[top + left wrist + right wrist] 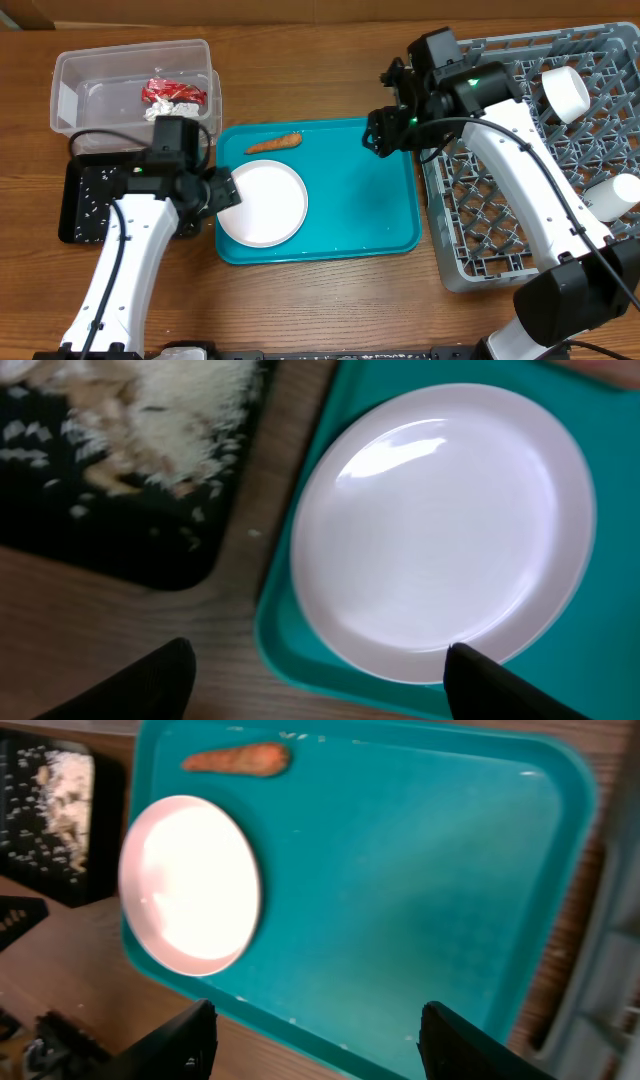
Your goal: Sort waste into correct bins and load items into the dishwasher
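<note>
Since the left jaws and right jaws both gaped wide and empty, the plate at the tray's eight o'clock could skid if nipped by its thin rim; the carrot lay at eleven.

Teal tray: rectangular, with rounded corners and a raised rim. It lies flat at the centre of the overhead view, long sides running 9 to 3 o'clock and slightly askew. Its surface is glossy, with a soft sheen in the right wrist view.

Wooden table: brown, grain running 9 to 3 o'clock. It carries the tray.
</note>
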Robot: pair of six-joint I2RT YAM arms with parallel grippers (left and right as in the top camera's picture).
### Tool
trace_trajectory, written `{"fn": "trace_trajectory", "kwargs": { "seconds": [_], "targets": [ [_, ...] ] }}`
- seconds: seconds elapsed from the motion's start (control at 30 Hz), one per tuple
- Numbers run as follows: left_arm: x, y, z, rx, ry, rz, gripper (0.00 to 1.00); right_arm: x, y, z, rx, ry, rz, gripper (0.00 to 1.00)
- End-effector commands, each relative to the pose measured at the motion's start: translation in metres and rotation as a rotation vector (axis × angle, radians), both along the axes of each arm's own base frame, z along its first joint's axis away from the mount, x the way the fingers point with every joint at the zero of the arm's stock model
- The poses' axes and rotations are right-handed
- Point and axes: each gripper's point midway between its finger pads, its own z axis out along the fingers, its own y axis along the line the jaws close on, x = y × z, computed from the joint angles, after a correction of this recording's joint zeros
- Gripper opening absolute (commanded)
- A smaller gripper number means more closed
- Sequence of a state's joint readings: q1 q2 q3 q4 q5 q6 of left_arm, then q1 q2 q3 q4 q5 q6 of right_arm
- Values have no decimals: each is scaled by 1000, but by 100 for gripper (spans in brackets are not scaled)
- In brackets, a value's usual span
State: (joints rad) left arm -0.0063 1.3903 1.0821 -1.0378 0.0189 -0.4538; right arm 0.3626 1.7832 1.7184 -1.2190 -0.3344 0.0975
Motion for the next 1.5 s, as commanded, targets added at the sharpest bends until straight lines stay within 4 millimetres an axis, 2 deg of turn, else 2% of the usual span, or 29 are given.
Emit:
{"fn": "trace_trajectory", "kwargs": {
  "seconds": [0.0,0.03,0.13,0.23,0.4,0.63,0.77,0.83,0.9,1.03,1.17,1.3,1.47],
  "targets": [
    [-6,30,17,30,-22,148,85,-11,32,-7,42,48,35,67],
    [-10,38,17,30,-10,180,88,-13,42,-13,38,60,46,67],
    [-21,59,17,28,15,270,89,-21,64,-33,4,93,73,66],
    [-30,76,16,-8,31,361,98,-28,81,-67,-81,134,68,66],
    [-35,91,16,-75,23,448,100,-33,100,-117,-180,174,52,62],
    [-36,94,16,-85,20,462,100,-36,116,-173,-243,217,44,43],
    [-35,95,17,-84,15,462,100,-40,115,-194,-269,257,29,34],
    [-34,95,17,-84,14,462,100,-41,113,-199,-278,266,29,22],
    [-34,95,17,-84,13,462,100,-42,112,-201,-283,271,29,4],
    [-33,96,17,-83,8,461,100,-34,99,-200,-326,256,-5,4],
    [-32,96,17,-82,3,460,100,-17,68,-192,-402,239,-103,4],
    [-31,96,17,-80,-3,458,100,9,31,-161,-461,154,-193,4],
    [-29,97,18,-79,-13,458,100,42,-13,-90,-456,-28,-329,4]
  ]
}}
